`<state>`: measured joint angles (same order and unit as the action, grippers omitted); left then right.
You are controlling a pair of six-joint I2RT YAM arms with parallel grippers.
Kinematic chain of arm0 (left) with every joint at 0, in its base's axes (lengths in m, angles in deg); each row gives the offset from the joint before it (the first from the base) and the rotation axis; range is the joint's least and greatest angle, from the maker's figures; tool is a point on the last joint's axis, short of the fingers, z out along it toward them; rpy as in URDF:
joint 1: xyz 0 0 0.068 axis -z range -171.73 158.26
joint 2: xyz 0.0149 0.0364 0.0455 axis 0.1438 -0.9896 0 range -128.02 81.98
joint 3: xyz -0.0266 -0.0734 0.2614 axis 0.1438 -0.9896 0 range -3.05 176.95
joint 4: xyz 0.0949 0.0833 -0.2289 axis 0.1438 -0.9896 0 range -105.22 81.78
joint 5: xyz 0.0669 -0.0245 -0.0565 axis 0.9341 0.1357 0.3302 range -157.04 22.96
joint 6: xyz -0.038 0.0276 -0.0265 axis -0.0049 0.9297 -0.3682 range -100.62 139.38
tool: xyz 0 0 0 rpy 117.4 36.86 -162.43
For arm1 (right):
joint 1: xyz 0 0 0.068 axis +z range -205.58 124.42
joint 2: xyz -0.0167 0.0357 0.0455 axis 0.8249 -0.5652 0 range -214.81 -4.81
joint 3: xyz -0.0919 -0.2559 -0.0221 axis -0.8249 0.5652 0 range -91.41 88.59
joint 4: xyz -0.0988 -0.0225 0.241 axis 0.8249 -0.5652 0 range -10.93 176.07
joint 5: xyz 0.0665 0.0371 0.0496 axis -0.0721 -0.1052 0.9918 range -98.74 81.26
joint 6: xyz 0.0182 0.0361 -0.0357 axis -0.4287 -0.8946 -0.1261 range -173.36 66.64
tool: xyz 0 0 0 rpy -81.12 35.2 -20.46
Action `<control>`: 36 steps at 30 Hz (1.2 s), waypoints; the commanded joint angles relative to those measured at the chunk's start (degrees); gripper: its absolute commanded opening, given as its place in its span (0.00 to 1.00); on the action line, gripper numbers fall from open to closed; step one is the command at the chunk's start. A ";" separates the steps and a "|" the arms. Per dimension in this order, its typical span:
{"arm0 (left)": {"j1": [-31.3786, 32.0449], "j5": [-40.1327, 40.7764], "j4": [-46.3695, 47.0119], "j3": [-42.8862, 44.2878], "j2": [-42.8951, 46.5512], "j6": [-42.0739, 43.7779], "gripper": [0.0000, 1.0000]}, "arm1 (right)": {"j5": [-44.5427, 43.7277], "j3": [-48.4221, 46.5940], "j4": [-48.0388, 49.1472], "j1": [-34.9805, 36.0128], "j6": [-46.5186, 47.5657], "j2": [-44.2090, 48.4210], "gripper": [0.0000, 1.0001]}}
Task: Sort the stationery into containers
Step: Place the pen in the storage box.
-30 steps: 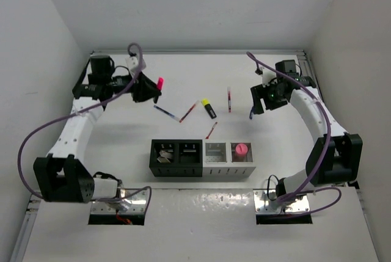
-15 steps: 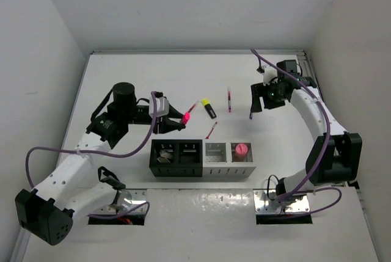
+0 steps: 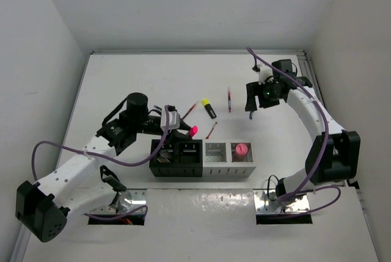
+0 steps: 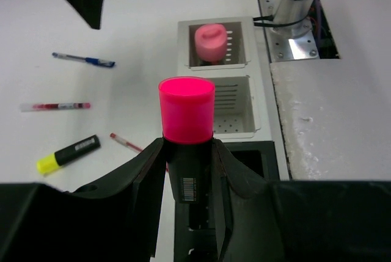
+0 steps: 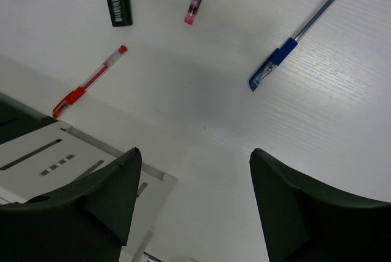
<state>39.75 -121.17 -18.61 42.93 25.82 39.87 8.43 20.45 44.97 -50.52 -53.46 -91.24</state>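
My left gripper (image 3: pixel 182 127) is shut on a black-bodied pink highlighter (image 3: pixel 192 131), held above the two black containers (image 3: pixel 176 165). In the left wrist view the highlighter (image 4: pixel 186 109) stands pink cap outward between the fingers (image 4: pixel 146 170), with a black bin (image 4: pixel 259 152) below. Two light grey containers (image 3: pixel 230 167) follow; the right one holds a pink-capped glue stick (image 3: pixel 242 149). My right gripper (image 3: pixel 251 102) is open and empty above a blue pen (image 5: pixel 293 39). On the table lie a yellow highlighter (image 3: pixel 209 109), two red pens (image 3: pixel 189 111) (image 3: pixel 211 130) and a pink-tipped pen (image 3: pixel 229 99).
The left black bin holds pale items (image 3: pixel 162 155). The middle grey bin (image 4: pixel 235 106) looks empty. White walls close the table on three sides. The arm bases and metal mounting plates (image 3: pixel 284 202) sit at the near edge.
My left arm has swung from the far left of the table to above the black bins, carrying the pink highlighter. My right gripper has shifted slightly left, still open.
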 commanded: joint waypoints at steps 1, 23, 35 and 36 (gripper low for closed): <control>3.23 0.08 3.88 -1.59 0.61 0.60 0.00 | 1.29 -0.50 3.13 1.00 -0.87 0.04 0.71; 3.42 4.29 4.07 -6.25 -0.62 4.63 0.66 | 0.85 -6.13 8.14 9.87 -5.97 -6.20 0.68; -15.19 10.53 0.38 14.74 -6.05 -10.99 0.90 | -7.84 -15.70 8.58 18.93 -7.19 -18.23 0.66; -16.97 10.97 -0.58 16.76 -7.20 -11.69 0.91 | -8.46 -16.23 8.67 19.46 -7.37 -19.20 0.66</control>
<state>27.84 -113.06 -19.07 55.21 21.19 34.64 3.60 7.73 52.10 -32.62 -59.12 -108.07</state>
